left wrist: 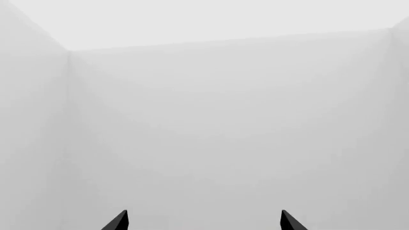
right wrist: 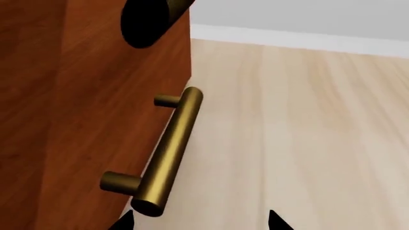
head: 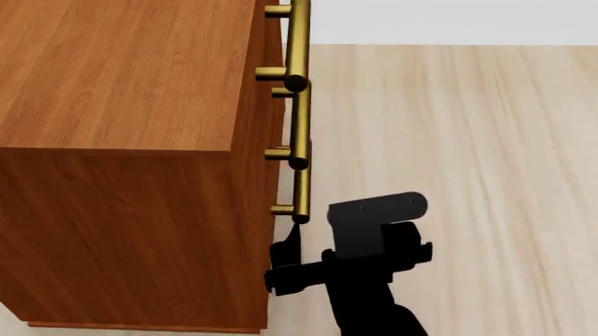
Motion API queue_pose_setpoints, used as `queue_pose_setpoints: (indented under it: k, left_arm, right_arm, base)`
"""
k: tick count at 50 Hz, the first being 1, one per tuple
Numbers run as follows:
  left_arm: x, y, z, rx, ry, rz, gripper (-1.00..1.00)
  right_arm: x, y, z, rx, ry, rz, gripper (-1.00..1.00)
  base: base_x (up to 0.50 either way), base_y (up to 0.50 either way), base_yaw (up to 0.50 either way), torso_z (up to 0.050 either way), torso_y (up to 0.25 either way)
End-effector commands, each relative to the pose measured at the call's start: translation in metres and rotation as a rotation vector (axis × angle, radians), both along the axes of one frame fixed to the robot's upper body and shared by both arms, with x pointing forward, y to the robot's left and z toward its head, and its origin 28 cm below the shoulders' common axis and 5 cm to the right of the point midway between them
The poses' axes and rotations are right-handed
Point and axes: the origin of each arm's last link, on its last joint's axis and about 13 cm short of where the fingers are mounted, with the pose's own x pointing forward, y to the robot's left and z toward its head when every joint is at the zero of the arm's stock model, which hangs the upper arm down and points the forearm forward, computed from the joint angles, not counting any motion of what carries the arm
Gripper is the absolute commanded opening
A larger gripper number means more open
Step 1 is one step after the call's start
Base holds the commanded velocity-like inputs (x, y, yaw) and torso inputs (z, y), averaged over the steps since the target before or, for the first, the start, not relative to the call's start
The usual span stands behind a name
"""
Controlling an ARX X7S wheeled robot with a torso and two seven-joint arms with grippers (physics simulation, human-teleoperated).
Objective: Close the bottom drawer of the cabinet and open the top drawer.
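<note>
The reddish-brown cabinet [head: 122, 84] fills the left of the head view, its front facing right. Three brass bar handles stack along that front: the top drawer's handle [head: 297, 42], a middle one, and the bottom drawer's handle [head: 301, 196]. They nearly line up, and the drawer fronts look level with one another. My right gripper [head: 282, 264] is open, just below the near end of the bottom handle. In the right wrist view that handle [right wrist: 169, 153] ends just beside one fingertip [right wrist: 124, 221], with nothing held between the jaws. My left gripper [left wrist: 204, 220] is open, facing only white walls.
Pale wood-plank floor [head: 467, 175] spreads to the right of the cabinet, up to a white wall [head: 449, 21] at the back. The dark end of another handle [right wrist: 150, 19] shows above the bottom one in the right wrist view.
</note>
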Motion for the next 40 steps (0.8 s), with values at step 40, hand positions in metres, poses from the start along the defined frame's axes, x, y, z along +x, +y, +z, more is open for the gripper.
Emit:
queue_pose_setpoints:
  k: [40]
  left_arm:
    - [-0.004, -0.005, 0.005, -0.005, -0.019, -0.027, 1.0]
  right_arm:
    - [-0.081, -0.013, 0.035, 0.152, -0.09, -0.119, 1.0]
  base:
    - [0.0, 0.0, 0.0, 0.0, 0.0]
